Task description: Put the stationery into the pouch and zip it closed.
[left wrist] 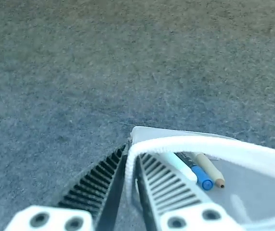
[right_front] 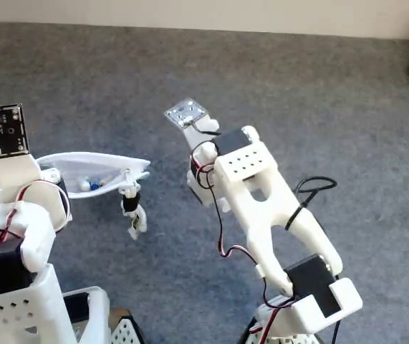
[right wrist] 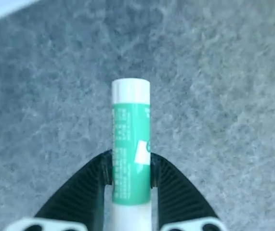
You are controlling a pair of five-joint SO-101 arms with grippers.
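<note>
Nearest us, the two arm bases. The left arm (right_front: 18,244) rises at the near left and the right arm (right_front: 276,208) runs from the near right up toward the middle of the grey carpet (right_front: 319,79). A little farther out, a black-and-white zip pull (right_front: 134,211) hangs from the pouch's right end. And there's the white pouch (right_front: 82,159), stretched left to right on the left half of the scene with its mouth gaping. The left wrist view shows the left gripper (left wrist: 131,151) with its ribbed jaws pressed together on the pouch's rim (left wrist: 200,143), pinching it at the left end. Inside sit a blue pen (left wrist: 202,178) and a beige pencil-like stick (left wrist: 210,169) side by side, touching. From above they show as a small cluster of pieces (right_front: 93,183) in the pouch's lap. Across to the right, with a gap of carpet between it and the pouch's right end, the right arm's wrist hangs over the middle of the scene. In its own view the right gripper (right wrist: 131,158) clamps a green-and-white tube (right wrist: 130,130) low on its body. The white cap end sticks out past the fingertips (right wrist: 106,161) over bare carpet, outside the pouch. Beyond that, carpet runs to a pale wall strip (right_front: 261,14) at the far edge.
</note>
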